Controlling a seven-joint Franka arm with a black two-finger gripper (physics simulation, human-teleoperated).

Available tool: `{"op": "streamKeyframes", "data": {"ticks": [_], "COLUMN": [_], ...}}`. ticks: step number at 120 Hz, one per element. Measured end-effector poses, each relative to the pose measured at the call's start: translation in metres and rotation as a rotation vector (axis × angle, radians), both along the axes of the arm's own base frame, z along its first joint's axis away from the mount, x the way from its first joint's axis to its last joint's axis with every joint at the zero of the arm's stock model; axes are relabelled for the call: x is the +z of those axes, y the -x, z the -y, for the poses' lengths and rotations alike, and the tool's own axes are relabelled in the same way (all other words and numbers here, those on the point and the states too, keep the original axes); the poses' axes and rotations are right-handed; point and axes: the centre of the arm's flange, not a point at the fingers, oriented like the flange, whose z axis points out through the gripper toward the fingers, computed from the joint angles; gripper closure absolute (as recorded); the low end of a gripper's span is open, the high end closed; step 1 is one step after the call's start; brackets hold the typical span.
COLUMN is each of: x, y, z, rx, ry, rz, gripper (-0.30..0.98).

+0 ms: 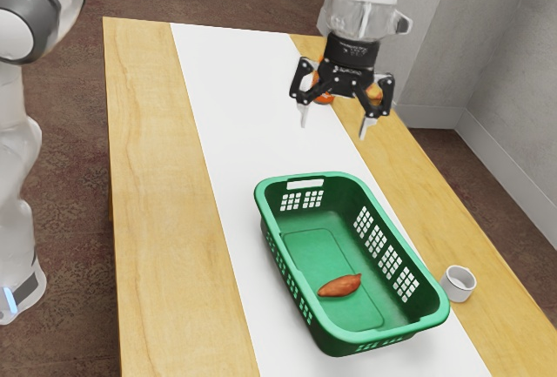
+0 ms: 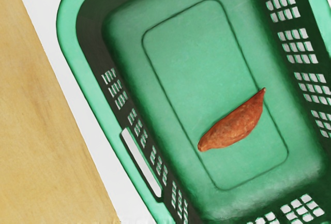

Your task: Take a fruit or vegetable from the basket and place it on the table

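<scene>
In the exterior view my gripper [image 1: 333,127] hangs in the air, its two fingers spread wide with nothing between them. It appears above the green basket [image 1: 393,212], higher than the rim. One reddish-brown sweet potato [image 1: 340,286] lies on the basket floor, toward the end at the exterior view's bottom. From the wrist view I look down into the basket [image 2: 176,63]; the sweet potato [image 2: 234,127] lies at a slant across the floor's moulded outline, apart from the walls.
A small white cup [image 1: 459,283] stands on the table [image 1: 165,220] beside the basket, on the exterior view's right. Behind my gripper are an orange-red item [image 1: 324,98] and a yellowish one [image 1: 375,93], both partly hidden. The basket's raised walls surround the sweet potato.
</scene>
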Motion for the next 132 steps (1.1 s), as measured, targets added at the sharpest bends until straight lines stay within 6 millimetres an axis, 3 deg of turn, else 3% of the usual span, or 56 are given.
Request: {"op": "streamKeyframes", "data": {"ticks": [16, 34, 46, 68, 81, 132], "x": [-0.014, -0.023, -0.040, -0.085, -0.112, -0.163], "y": [0.004, 0.006, -0.001, -0.015, -0.029, -0.045], "z": [0.040, 0.058, 0.069, 0.105, 0.105, 0.085], "rx": [-0.301, -0.542, -0.676, -0.894, -0.950, -1.082], "ry": [0.013, 0.023, 0.027, 0.040, 0.047, 0.052], "rz": [0.017, 0.042, 0.037, 0.019, 0.034, 0.122], "gripper": [0.00, 0.00, 0.00, 0.00, 0.00, 0.00]}}
